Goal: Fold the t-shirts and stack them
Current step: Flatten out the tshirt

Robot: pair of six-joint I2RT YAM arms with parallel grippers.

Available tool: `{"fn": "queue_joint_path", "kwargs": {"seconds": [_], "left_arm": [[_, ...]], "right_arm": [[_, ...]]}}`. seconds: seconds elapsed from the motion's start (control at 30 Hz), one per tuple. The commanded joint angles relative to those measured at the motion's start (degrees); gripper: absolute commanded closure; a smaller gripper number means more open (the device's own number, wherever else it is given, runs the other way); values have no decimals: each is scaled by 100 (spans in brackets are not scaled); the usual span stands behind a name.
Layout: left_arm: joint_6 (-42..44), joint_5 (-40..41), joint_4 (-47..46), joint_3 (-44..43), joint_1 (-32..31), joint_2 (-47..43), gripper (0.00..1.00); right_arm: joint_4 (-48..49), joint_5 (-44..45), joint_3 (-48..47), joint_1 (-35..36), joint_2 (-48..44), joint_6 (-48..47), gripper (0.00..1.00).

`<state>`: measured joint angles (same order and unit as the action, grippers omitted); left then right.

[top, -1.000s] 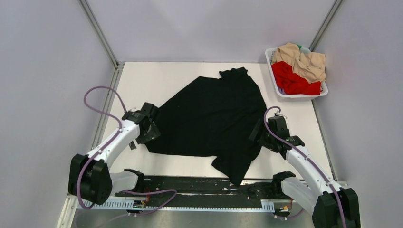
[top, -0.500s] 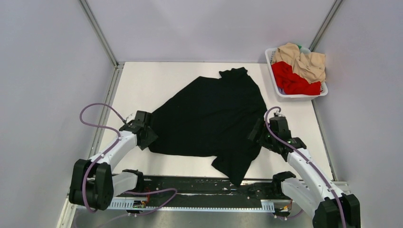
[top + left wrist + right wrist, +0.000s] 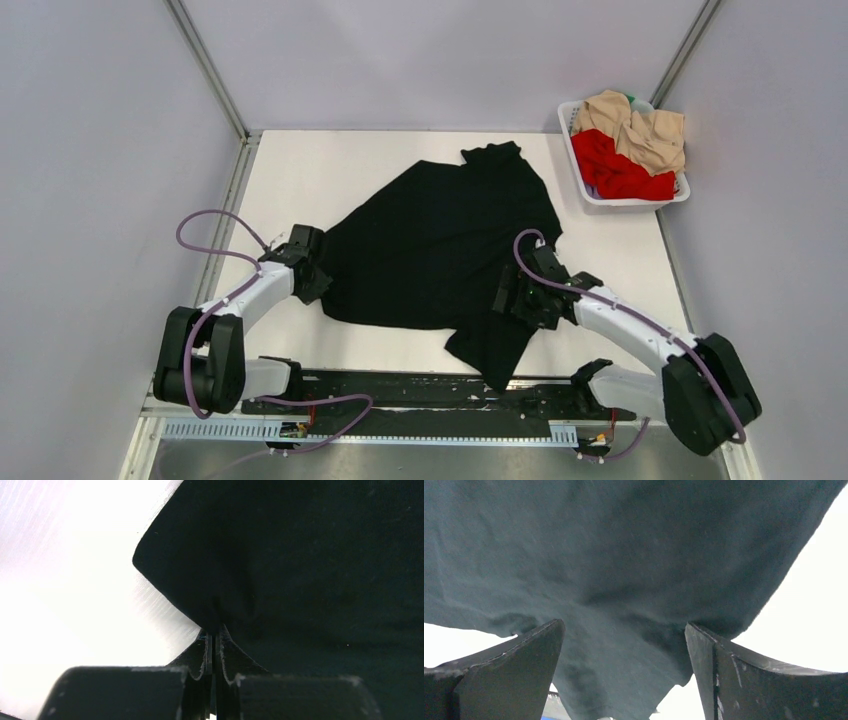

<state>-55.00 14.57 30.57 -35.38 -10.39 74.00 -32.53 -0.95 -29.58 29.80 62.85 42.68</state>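
A large black t-shirt [image 3: 440, 250] lies spread and crumpled across the middle of the white table. My left gripper [image 3: 318, 283] sits low at the shirt's left corner, shut on its edge. In the left wrist view the fingertips [image 3: 215, 630] pinch a fold of the black cloth [image 3: 300, 555]. My right gripper [image 3: 507, 295] stands open over the shirt's lower right part. Its two fingers straddle the black cloth [image 3: 624, 555], with the gripper [image 3: 624, 627] wide apart above it. A red t-shirt [image 3: 612, 170] and a beige one [image 3: 640, 125] lie bundled in the basket.
The white plastic basket [image 3: 630, 202] stands at the table's far right corner. Grey walls close in on the left, right and back. A black rail [image 3: 430, 395] with the arm bases runs along the near edge, touched by the shirt's hanging tail.
The left gripper dropped to the shirt's left corner and shut on it. The right arm swung left, its open gripper now over the shirt's lower right part.
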Motion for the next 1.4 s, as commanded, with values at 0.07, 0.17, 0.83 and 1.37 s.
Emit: {"fn": "queue_joint_path", "kwargs": {"seconds": [0.07, 0.17, 0.83, 1.37], "left_arm": [[15, 122, -91, 116, 20, 168, 100], [47, 68, -284, 189, 20, 168, 100], [32, -951, -717, 416, 20, -435, 100], [204, -1124, -812, 554, 11, -837, 100]], "right_arm": [[409, 1146, -918, -3, 1646, 305, 1], [396, 1437, -1467, -192, 2539, 123, 0], [-503, 1516, -2806, -1429, 2018, -594, 0], [-973, 863, -1302, -1075, 1132, 357, 19]]}}
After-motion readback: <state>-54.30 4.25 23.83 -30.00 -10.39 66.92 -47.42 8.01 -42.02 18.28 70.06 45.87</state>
